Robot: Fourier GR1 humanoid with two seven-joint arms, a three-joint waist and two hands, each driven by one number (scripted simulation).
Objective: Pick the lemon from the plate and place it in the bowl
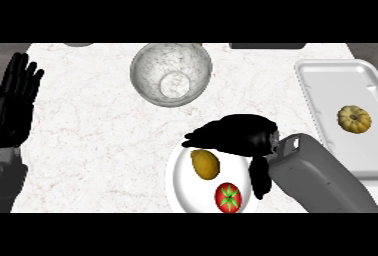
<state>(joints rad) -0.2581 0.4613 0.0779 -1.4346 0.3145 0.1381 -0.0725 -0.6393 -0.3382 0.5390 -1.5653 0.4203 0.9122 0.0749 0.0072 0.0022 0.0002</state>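
A yellow lemon (205, 163) lies on a white plate (179, 181) at the front of the counter, beside a red tomato (228, 197). My right hand (235, 134) hovers over the plate's far edge, just above the lemon, fingers bent and pointing left, thumb hanging down on the right of the lemon; it holds nothing. A grey speckled bowl (171, 73) stands empty at the back centre, well beyond the plate. My left hand (18, 97) rests at the left edge, fingers straight and pointing up.
A white plastic tray (325, 80) lies at the right with a small yellow-orange pumpkin (354, 119) on it. Dark objects show at the counter's back edge.
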